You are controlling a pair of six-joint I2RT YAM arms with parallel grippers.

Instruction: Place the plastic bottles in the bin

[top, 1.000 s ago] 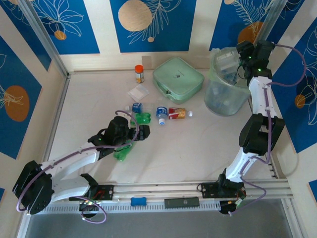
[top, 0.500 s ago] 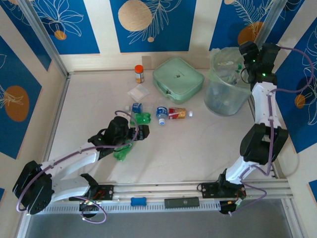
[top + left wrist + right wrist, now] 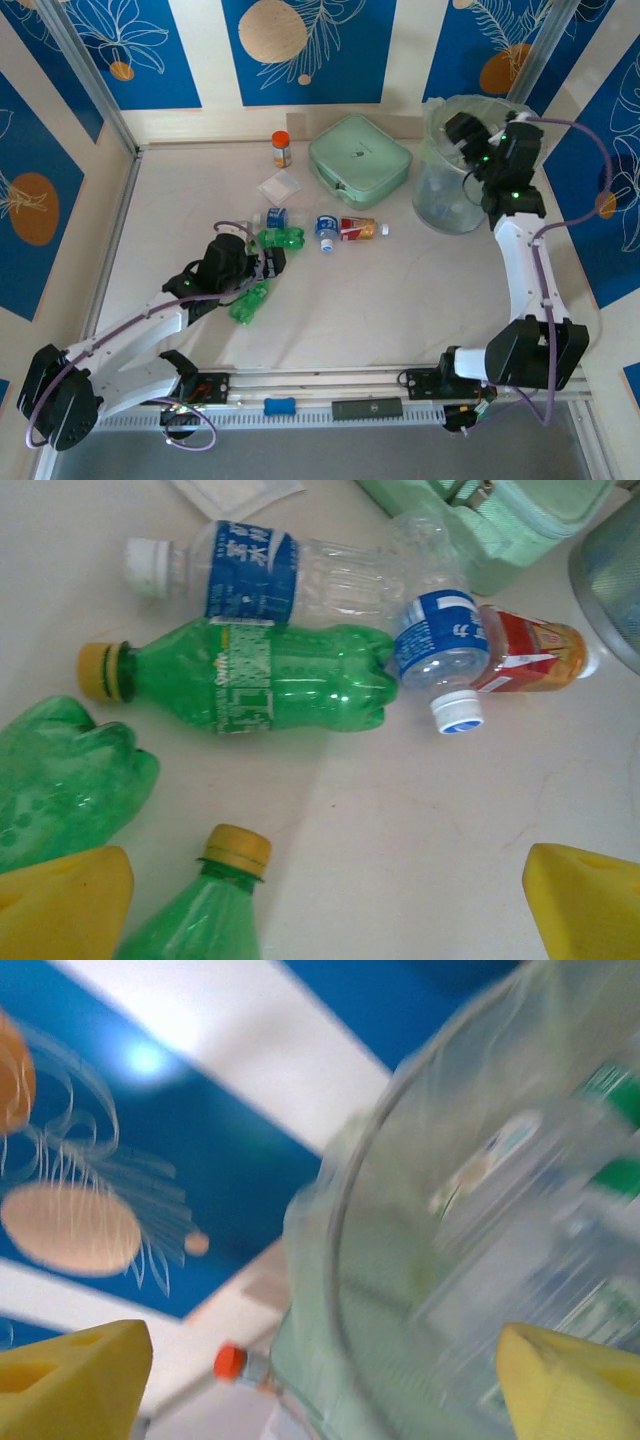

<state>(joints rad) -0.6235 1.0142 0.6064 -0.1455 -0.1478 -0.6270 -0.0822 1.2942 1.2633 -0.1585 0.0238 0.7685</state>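
Over the mouth of the bin (image 3: 440,200), at the far right of the tabletop (image 3: 400,300), the right claw (image 3: 468,140) is held with its yellow fingers spread wide and nothing between them; past the fingers, the bin's rim and blurred bottles inside it can be made out in the wrist view. Compared with a second ago, the arm has been swung from the bin's right rim to a place above its opening. The jaws have also been widened, so a bottle is judged to have been let go into the bin, though the drop itself cannot be picked out.

The left claw (image 3: 320,910) is fully open and empty, held low over the loose bottles near the middle of the tabletop. It has been drawn slightly back toward the near left, so the long green bottle (image 3: 270,675) is now uncovered from above. A clear blue-labelled bottle (image 3: 250,570) lies touching its far side. At its base end are a shorter blue-labelled bottle (image 3: 440,645) and, just beside that, the red-labelled bottle (image 3: 525,650). A crumpled green bottle (image 3: 60,780) lies by the left finger, and a yellow-capped green bottle (image 3: 210,910) sits just inside that finger, not gripped.

Six bottles are thus judged still to be moved, the nearest by the left arm. The orange-capped jar (image 3: 282,148) and mint-green case (image 3: 360,160) are to be left alone
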